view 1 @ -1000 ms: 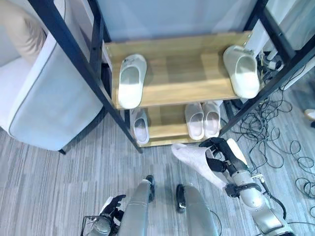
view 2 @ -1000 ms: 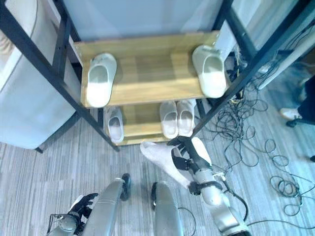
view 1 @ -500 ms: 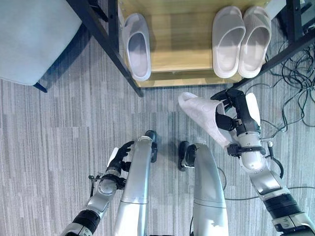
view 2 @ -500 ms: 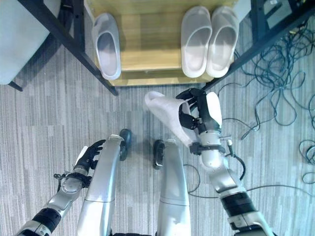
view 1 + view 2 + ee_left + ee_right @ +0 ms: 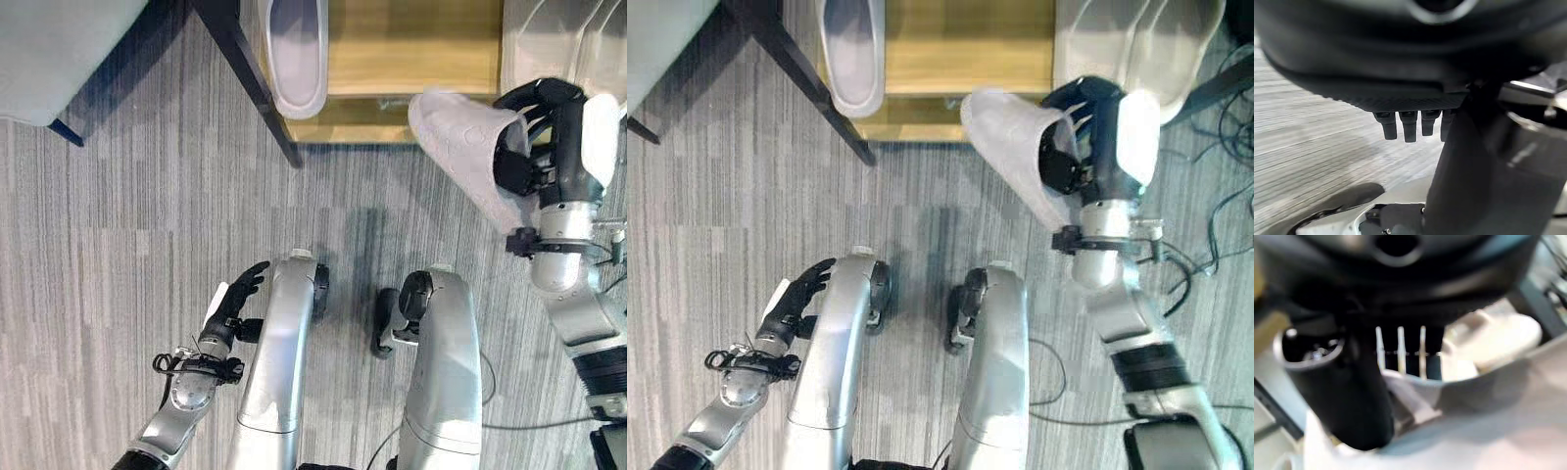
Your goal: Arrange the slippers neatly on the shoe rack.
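Change since earlier frame: right hand (image 5: 544,137) and its held slipper (image 5: 460,152) now sit higher and further right in the head views; the whole picture has shifted too, so the camera has moved and the shoe rack (image 5: 411,59) shows closer.
Right hand: fingers curled round the white slipper, gripping it at its opening, patterned upper side turned toward the camera.
Held slipper: in the air, toe end over the front edge of the rack's lower wooden shelf.
Shelf slipper, left: pale grey slipper (image 5: 296,49) lies on the shelf beside the black rack leg (image 5: 250,78).
Shelf pair, right: white slippers (image 5: 1136,44) lie on the shelf just behind the right hand.
Left hand: (image 5: 230,308) low by the robot's side over the grey carpet (image 5: 118,225), fingers straight, holding nothing.
Writing: none legible on any slipper.
Other: pale upholstered seat (image 5: 59,39) at the far left.
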Tool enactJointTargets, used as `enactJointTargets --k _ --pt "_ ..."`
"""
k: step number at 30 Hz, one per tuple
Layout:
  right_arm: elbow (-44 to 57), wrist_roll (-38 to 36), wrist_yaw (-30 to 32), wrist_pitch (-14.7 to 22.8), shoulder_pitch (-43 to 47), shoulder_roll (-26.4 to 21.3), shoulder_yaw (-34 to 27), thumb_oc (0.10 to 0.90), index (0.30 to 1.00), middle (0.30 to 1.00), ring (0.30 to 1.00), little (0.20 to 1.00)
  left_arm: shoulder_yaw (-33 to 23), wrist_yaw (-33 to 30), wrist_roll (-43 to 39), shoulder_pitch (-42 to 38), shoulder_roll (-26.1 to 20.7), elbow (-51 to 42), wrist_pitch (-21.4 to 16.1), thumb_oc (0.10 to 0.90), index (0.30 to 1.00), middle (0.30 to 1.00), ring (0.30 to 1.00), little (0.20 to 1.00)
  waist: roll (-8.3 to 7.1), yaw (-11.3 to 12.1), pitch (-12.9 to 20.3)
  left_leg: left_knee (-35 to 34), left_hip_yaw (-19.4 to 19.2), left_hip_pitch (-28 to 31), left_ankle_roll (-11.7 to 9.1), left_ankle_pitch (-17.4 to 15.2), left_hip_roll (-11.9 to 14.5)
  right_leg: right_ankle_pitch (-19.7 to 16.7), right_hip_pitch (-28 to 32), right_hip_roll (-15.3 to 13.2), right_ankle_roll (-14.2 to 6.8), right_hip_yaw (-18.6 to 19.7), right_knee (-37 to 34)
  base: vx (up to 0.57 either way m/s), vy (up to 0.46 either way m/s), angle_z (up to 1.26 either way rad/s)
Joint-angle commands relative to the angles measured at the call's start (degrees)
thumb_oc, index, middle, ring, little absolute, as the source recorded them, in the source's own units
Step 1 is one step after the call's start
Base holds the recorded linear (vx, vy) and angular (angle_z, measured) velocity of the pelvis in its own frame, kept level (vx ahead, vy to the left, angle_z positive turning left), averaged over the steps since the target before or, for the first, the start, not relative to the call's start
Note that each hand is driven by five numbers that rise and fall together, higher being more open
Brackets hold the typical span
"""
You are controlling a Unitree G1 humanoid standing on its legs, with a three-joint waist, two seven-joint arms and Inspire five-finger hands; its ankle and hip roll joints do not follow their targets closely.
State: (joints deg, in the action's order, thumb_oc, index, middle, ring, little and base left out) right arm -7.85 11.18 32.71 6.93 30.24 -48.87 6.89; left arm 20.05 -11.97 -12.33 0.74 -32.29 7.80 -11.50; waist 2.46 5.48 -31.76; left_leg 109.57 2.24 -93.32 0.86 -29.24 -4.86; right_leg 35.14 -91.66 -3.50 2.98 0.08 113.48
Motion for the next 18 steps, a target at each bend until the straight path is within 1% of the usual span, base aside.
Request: enactJointTargets --k 1,5,8,9,10,11,12,13,14,15,16,17,18 --pt "7.61 1.16 4.42 3.23 2.81 -1.77 -3.23 0.400 0.300 0.300 0.300 0.300 -3.58 -7.46 -1.51 -5.35 1.85 0.28 -2.89 0.800 0.900 0.900 0.900 0.900 -2.41 0.29 1.97 -2.12 -0.76 3.37 2.27 -8.81 -1.27 1.03 5.05 1.99 2.85 1.01 -5.63 0.07 0.007 -0.07" --pt "10.73 1.11 4.39 3.14 5.03 -3.36 -1.01 0.400 0.300 0.300 0.300 0.300 -2.81 -8.01 -1.97 -3.44 0.91 -0.71 -3.00 0.800 0.900 0.900 0.900 0.900 -3.21 0.56 1.97 3.65 -0.69 3.37 1.88 -11.94 -1.20 2.82 4.37 2.72 4.27 2.58 1.47 0.03 0.017 -0.08" --pt "11.24 1.18 4.29 3.08 6.30 -4.13 -0.06 0.400 0.300 0.300 0.300 0.300 -2.62 -7.99 -2.17 -3.18 0.65 -0.92 -2.96 0.800 0.900 0.900 0.900 0.900 -3.37 0.63 1.97 4.90 -0.90 3.37 1.62 -12.49 -1.08 3.55 4.25 2.89 4.80 2.91 3.24 0.00 0.004 -0.05" --pt "11.08 1.06 4.31 3.06 7.28 -4.73 0.59 0.400 0.300 0.300 0.300 0.300 -2.57 -8.07 -2.23 -3.04 0.42 -0.94 -3.02 0.800 0.900 0.900 0.900 0.900 -3.38 0.76 1.97 5.15 -0.87 3.37 1.61 -12.48 -1.09 3.46 4.22 2.87 4.74 3.01 3.84 -0.01 0.032 0.02" --pt "11.04 1.17 4.09 2.94 10.19 -6.47 2.38 0.400 0.300 0.300 0.300 0.300 -2.09 -7.75 -2.64 -3.07 -0.32 -1.33 -3.20 0.800 0.900 0.900 0.900 0.900 -3.49 1.18 1.97 6.07 -0.59 3.37 1.41 -12.72 -1.14 3.64 4.20 2.84 4.91 3.03 4.88 -0.01 0.033 0.00" --pt "10.83 1.11 4.13 2.96 10.54 -6.51 2.72 0.400 0.300 0.300 0.300 0.300 -2.19 -7.73 -2.67 -3.02 -0.24 -1.35 -3.20 0.800 0.900 0.900 0.900 0.900 -3.45 1.09 1.97 6.14 -0.57 3.37 1.39 -12.80 -1.11 3.69 4.19 2.88 4.92 3.01 4.93 -0.01 0.040 -0.04" --pt "9.90 1.02 3.90 2.63 14.18 -8.42 5.89 0.400 0.300 0.300 0.300 0.300 -1.80 -7.47 -3.23 -2.74 -0.91 -1.36 -3.27 0.800 0.900 0.900 0.900 0.900 -3.46 1.69 1.97 7.32 -0.24 3.37 1.22 -13.05 -1.27 4.01 4.17 2.73 5.11 3.11 6.25 0.00 0.015 -0.03" --pt "9.78 1.00 3.94 2.66 14.39 -8.42 6.10 0.400 0.300 0.300 0.300 0.300 -1.87 -7.47 -3.23 -2.71 -0.86 -1.36 -3.27 0.800 0.900 0.900 0.900 0.900 -3.44 1.62 1.97 7.33 -0.24 3.37 1.21 -13.07 -1.26 4.01 4.17 2.74 5.11 3.10 6.26 -0.01 0.033 -0.03" --pt "8.50 0.87 3.55 1.88 18.40 -10.21 9.36 0.400 0.300 0.300 0.300 0.300 -1.36 -7.27 -3.67 -2.99 -1.41 -1.37 -3.12 0.800 0.900 0.900 0.900 0.900 -3.60 2.16 1.97 7.99 0.25 3.37 0.97 -13.33 -1.28 4.08 4.24 2.70 5.21 3.11 6.73 0.00 0.000 0.00" --pt "7.50 0.92 3.28 1.27 19.96 -10.96 11.04 0.400 0.300 0.300 0.300 0.300 -0.98 -7.13 -4.08 -3.06 -1.77 -1.40 -3.10 0.800 0.900 0.900 0.900 0.900 -3.76 2.62 1.97 8.42 0.48 3.37 0.95 -13.48 -1.31 4.17 4.30 2.56 5.21 3.11 7.13 0.00 0.000 0.00" --pt "7.15 0.84 3.37 1.32 20.57 -10.96 11.64 0.400 0.300 0.300 0.300 0.300 -1.09 -7.13 -4.12 -3.03 -1.62 -1.38 -3.11 0.800 0.900 0.900 0.900 0.900 -3.66 2.50 1.97 8.48 0.51 3.37 0.94 -13.56 -1.26 4.20 4.29 2.61 5.21 3.08 7.15 0.00 0.000 0.00" --pt "4.85 0.69 2.92 0.43 23.94 -11.75 14.86 0.400 0.300 0.300 0.300 0.300 -0.54 -7.25 -4.57 -3.08 -1.89 -1.23 -2.97 0.800 0.900 0.900 0.900 0.900 -3.86 3.09 1.97 9.27 0.76 3.37 0.81 -13.91 -1.20 4.23 4.26 2.39 5.22 3.08 7.74 0.00 0.000 0.00" --pt "4.49 0.61 3.00 0.49 24.57 -11.73 15.47 0.400 0.300 0.300 0.300 0.300 -0.64 -7.26 -4.59 -3.07 -1.73 -1.19 -2.98 0.800 0.900 0.900 0.900 0.900 -3.77 2.97 1.97 9.30 0.78 3.37 0.80 -13.97 -1.16 4.24 4.24 2.44 5.22 3.06 7.75 -0.01 0.041 0.01"
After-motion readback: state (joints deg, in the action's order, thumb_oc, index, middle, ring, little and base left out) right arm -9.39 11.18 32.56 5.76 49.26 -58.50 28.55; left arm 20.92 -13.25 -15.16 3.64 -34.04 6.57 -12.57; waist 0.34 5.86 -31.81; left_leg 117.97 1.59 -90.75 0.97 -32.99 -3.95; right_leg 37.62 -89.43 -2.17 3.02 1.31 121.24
